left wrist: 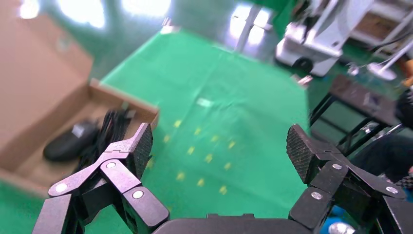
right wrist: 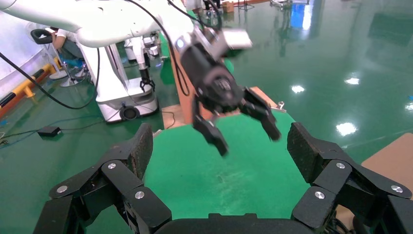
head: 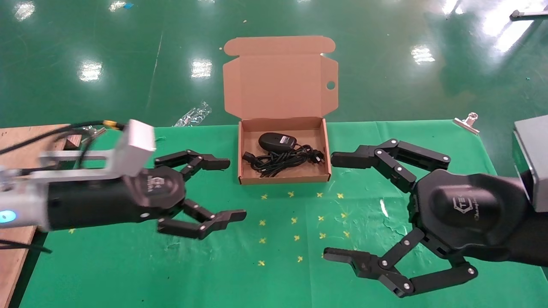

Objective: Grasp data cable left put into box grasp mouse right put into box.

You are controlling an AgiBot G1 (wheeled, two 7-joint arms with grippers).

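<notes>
Mouse (head: 277,140) and data cable (head: 280,161) boxed, clear of both grippers' spread fingers (head: 213,162).

box (head: 282,85): you see matt brown cardboard
mouse (head: 277,140): glossy black plastic
tabletop (head: 239,256): creased green cloth
floor (head: 385,85): glossy green

A glossy green floor (head: 107,51) mirrors bright ceiling lights. Green cloth covers the tabletop (head: 274,239), dotted with small yellow crosses (head: 295,237). A bare wooden board (head: 17,141) lies alongside; a metal binder clip (head: 466,122) sits at the far corner.
</notes>
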